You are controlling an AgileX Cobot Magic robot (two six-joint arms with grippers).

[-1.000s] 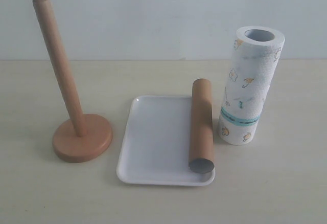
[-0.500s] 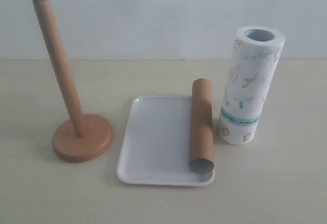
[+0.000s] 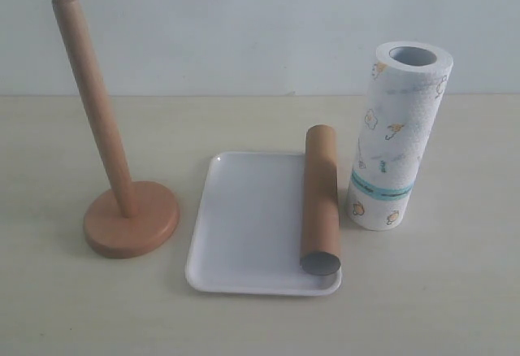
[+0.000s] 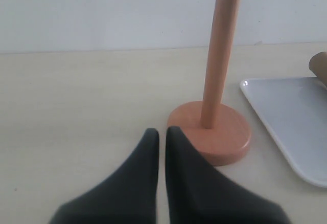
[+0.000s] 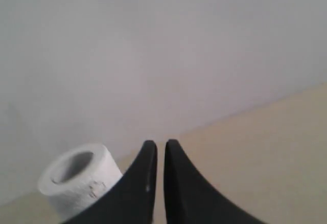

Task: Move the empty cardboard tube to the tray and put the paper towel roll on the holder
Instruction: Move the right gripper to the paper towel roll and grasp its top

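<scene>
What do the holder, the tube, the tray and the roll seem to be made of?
The holder looks like wood: smooth, matte, light brown. The tube seems plain cardboard: dull brown, thin wall at its open end. The tray is probably plastic, perhaps glazed ceramic: white with a slight sheen. The roll is soft white paper, printed and textured.

Holder left; tube on tray right edge; roll right.
</scene>
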